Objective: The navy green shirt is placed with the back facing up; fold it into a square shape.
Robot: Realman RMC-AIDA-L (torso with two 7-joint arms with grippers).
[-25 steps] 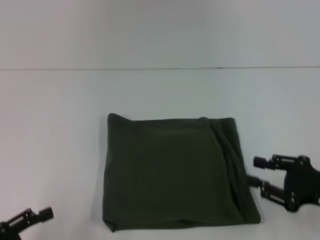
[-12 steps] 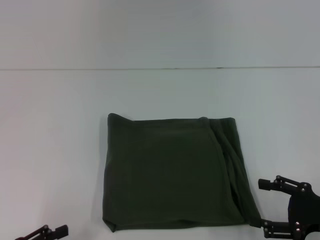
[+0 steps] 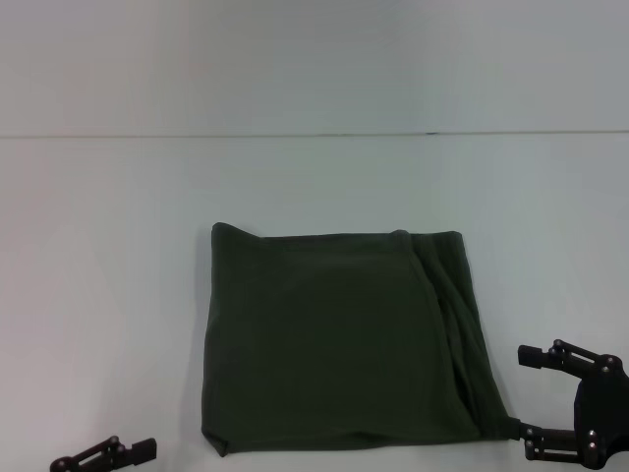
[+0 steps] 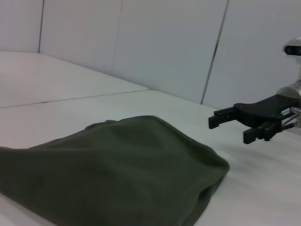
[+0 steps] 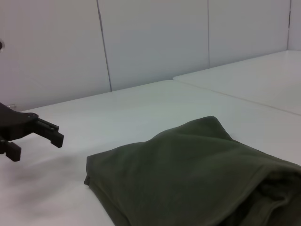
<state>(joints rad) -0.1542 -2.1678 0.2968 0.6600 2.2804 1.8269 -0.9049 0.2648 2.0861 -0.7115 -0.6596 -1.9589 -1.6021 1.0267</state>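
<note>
The dark olive-green soft cotton shirt (image 3: pixel 339 339) is found folded into a near-square on the white table (image 3: pixel 108 256), plain side up, with bunched layers along its right edge. The right gripper (image 3: pixel 541 393) is noted beside the near right corner, fingers spread, nothing held. The left gripper (image 3: pixel 133 450) sits low at near left, empty; its fingers are wide open. Retreat is best made clear of the cloth, so no edge is snagged.

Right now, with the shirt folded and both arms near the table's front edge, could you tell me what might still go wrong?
The right gripper, open, sits close beside the olive green shirt at its near right corner; a careless move could snag that corner and undo the fold. The right side shows bunched layers, which might spring loose. The left gripper sits low near the front left, apart from the shirt, so it poses little risk.
</note>
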